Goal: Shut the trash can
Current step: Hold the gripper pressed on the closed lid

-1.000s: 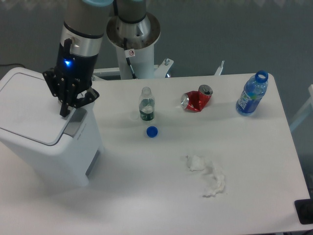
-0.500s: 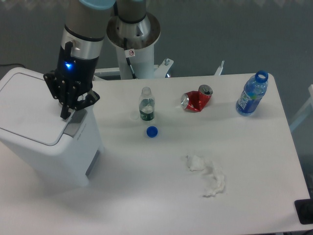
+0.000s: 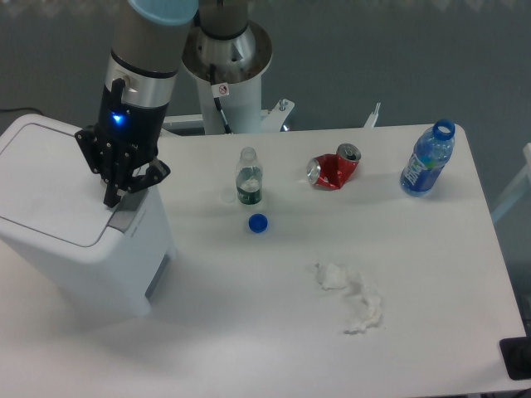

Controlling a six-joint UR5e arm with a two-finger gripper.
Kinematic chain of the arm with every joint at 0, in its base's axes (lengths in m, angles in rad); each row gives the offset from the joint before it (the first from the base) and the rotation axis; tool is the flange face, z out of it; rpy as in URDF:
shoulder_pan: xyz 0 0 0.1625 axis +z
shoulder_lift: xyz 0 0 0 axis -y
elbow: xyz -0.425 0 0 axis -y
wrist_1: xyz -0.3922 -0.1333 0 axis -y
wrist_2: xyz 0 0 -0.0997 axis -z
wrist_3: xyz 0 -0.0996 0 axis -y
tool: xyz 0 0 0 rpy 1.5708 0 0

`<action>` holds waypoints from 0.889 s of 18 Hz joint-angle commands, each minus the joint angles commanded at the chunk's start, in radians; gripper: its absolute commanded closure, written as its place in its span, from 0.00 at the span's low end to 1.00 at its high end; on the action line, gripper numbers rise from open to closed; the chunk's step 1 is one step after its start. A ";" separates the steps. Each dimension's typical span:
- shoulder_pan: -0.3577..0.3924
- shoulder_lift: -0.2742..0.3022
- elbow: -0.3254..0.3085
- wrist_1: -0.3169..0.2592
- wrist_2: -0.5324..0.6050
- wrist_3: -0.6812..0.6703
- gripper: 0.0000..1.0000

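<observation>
Standing at the left edge of the white table (image 3: 249,332), the trash can (image 3: 58,215) has its flat lid down and its grey latch tab facing the table's middle. Gripper (image 3: 112,197): black, pointing down at the lid's near-right corner just above the tab; its fingers are pressed together. Clear uncapped bottle (image 3: 248,177), upright, with a blue cap (image 3: 258,222) just in front. Crushed red can (image 3: 333,168), lying flat. Crumpled white tissue (image 3: 353,297), nearer the front. Blue bottle (image 3: 428,159), upright, far right
</observation>
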 joint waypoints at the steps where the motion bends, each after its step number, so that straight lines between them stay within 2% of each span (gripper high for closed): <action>1: -0.002 0.000 0.000 0.000 0.002 0.000 1.00; 14: 0.002 -0.002 0.005 0.000 -0.002 0.002 1.00; 15: 0.003 0.000 0.015 0.000 -0.005 0.002 0.93; 16: 0.008 0.000 0.020 0.000 -0.006 0.002 0.73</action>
